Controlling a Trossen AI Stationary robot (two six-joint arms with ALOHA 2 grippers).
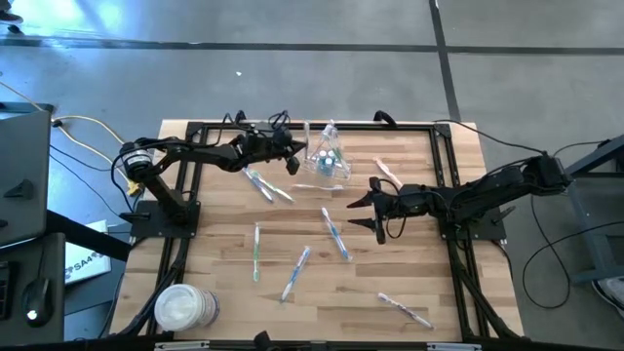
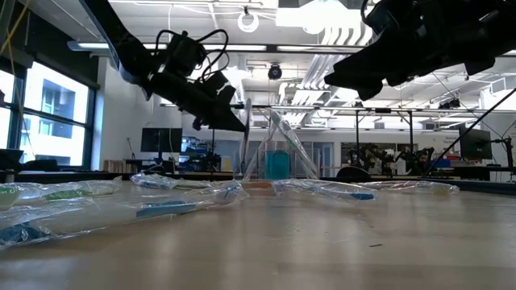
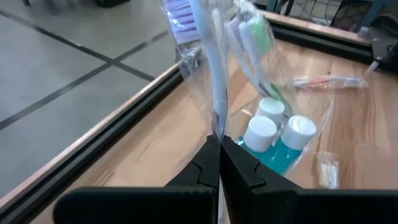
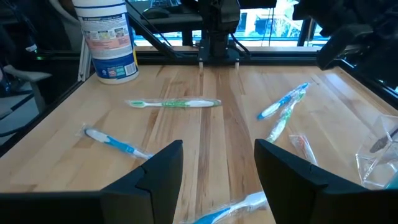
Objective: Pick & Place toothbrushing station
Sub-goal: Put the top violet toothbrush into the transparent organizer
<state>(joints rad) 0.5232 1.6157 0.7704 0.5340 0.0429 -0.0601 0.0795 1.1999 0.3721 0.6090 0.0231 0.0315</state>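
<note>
A clear plastic cup (image 1: 331, 161) stands at the table's far middle. It holds toothbrushes and white-capped tubes (image 3: 273, 127) and also shows in the low view (image 2: 276, 161). My left gripper (image 1: 292, 156) is just left of the cup, shut on a wrapped white toothbrush (image 3: 211, 68). My right gripper (image 1: 375, 212) hangs open above the table's middle right, with nothing between its fingers (image 4: 158, 171). Several wrapped toothbrushes lie flat on the wood, among them a blue one (image 1: 336, 234) and a green one (image 1: 256, 252). My left gripper pinches the wrapped white toothbrush's shaft (image 3: 217, 127) between its two shut fingertips. The fingers come from the table's left, slanting slightly down, and lie across the brush. The brush stands nearly upright (image 2: 247, 149) beside the cup; whether its lower end rests on anything I cannot tell.
A white round container (image 1: 185, 307) stands at the near left corner. A black frame rail (image 1: 195, 175) runs around the wooden top. More loose toothbrushes lie near the front (image 1: 295, 271), at the near right (image 1: 405, 310) and right of the cup (image 1: 388, 174).
</note>
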